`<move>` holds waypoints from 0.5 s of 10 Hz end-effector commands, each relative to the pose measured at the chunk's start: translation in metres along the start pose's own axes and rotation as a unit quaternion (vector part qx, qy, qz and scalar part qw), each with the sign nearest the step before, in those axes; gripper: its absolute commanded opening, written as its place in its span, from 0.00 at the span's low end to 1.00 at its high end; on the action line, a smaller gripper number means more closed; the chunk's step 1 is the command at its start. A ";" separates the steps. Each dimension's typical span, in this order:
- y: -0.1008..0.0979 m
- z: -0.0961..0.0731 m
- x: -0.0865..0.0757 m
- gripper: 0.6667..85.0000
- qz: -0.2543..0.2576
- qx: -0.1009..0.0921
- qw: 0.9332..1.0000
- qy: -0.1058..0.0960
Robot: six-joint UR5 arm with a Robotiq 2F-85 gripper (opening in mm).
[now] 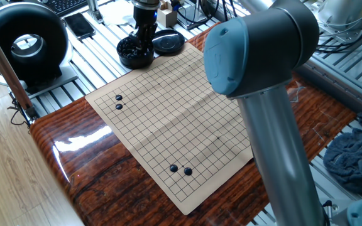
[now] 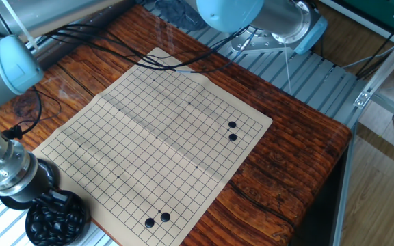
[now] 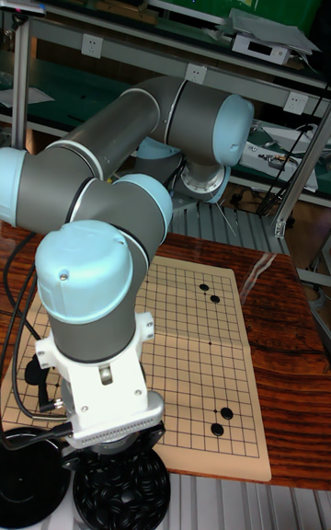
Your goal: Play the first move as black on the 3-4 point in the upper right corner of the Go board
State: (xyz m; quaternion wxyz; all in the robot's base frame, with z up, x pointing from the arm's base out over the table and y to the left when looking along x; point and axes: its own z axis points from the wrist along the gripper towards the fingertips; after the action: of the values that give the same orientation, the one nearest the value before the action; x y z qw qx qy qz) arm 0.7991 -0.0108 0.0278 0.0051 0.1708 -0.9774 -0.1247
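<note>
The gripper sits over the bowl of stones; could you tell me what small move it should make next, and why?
Probably a short straight lift out of the bowl. The gripper reaches down into the heap of black stones, and whether it holds one is hidden. It must clear the rim before crossing to the board, which already carries two pairs of stones.

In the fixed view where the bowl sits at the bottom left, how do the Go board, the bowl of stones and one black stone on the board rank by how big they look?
1. Go board, by far the largest.
2. Bowl of stones, partly cut off by the picture's edge.
3. A black stone, tiny.
</note>
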 end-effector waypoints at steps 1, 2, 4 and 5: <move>-0.002 -0.002 0.007 0.30 -0.021 0.001 1.000 0.013; -0.006 -0.002 0.011 0.30 -0.036 0.007 0.999 0.022; -0.001 -0.003 0.015 0.30 -0.050 0.001 0.998 0.035; 0.001 -0.004 0.014 0.30 -0.056 -0.002 0.998 0.037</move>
State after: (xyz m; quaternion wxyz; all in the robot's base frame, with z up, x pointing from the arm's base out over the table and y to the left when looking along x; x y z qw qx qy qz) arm 0.7893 -0.0174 0.0277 0.0262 0.2105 -0.9704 -0.1153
